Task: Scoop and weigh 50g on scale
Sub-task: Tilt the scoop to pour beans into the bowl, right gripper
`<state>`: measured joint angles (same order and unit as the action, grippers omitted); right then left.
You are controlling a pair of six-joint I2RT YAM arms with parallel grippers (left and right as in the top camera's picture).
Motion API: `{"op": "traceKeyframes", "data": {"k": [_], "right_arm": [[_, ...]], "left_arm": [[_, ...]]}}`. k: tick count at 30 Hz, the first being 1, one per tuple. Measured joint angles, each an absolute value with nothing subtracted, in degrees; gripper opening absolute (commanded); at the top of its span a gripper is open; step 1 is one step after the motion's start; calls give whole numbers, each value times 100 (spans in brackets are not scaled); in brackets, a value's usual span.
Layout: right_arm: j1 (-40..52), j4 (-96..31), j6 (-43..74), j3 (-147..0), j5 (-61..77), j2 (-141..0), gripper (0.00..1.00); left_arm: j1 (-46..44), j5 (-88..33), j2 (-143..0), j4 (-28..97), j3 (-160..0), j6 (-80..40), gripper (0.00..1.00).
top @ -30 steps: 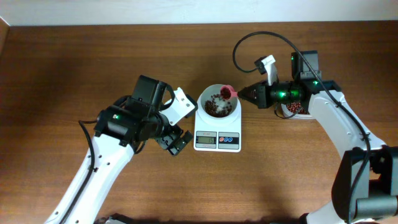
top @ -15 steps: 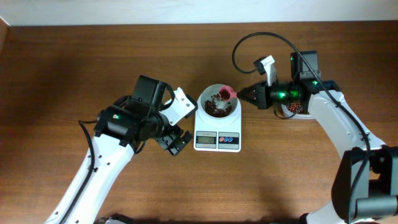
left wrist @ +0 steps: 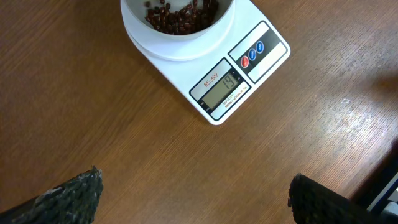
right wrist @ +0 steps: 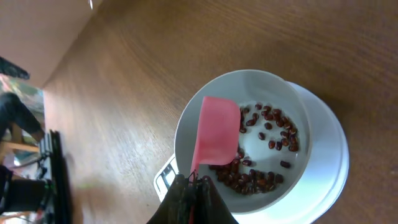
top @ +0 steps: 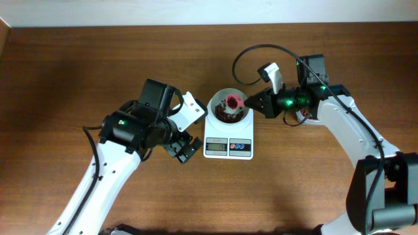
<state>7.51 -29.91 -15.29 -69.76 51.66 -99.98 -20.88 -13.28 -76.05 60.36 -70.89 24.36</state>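
The white scale point(top: 228, 147) stands at the table's middle with a white bowl point(top: 212, 104) on its platform. Dark red-brown beans point(top: 225, 115) lie in the bowl's bottom. My right gripper point(top: 252, 102) is shut on the handle of a pink scoop point(top: 234, 101), which hangs over the bowl's right half. In the right wrist view the scoop point(right wrist: 217, 134) covers part of the beans point(right wrist: 255, 177). My left gripper point(top: 190, 129) stands open just left of the scale, holding nothing. Its view shows the scale's display point(left wrist: 222, 89).
A container of beans point(top: 307, 115) sits behind my right arm at the right, mostly hidden. The left arm's body lies over the table's left middle. The table's far edge meets a pale wall at the top.
My right gripper has moved left, carrying the pink scoop from the bowl's right rim to further over the bowl. The left arm has not moved.
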Motion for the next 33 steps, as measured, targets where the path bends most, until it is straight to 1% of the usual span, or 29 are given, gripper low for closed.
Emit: {"op": "traceKeyframes", "data": {"k": [4,16,33], "right_arm": [[751,-2991,-2115,-6976,5166,-9998,4],[751,-2783,-2718,-6976,4991,-9998,4],[751,-2755,-3057,-6976,4915,-9998,4]], "left_arm": [[-2088,-1328,-7605,6036,-7091,2436,99],[-2088,-1328,-7605,6036,-7091,2436,99],[-2088,-1328,-7605,6036,-7089,2436,99]]}}
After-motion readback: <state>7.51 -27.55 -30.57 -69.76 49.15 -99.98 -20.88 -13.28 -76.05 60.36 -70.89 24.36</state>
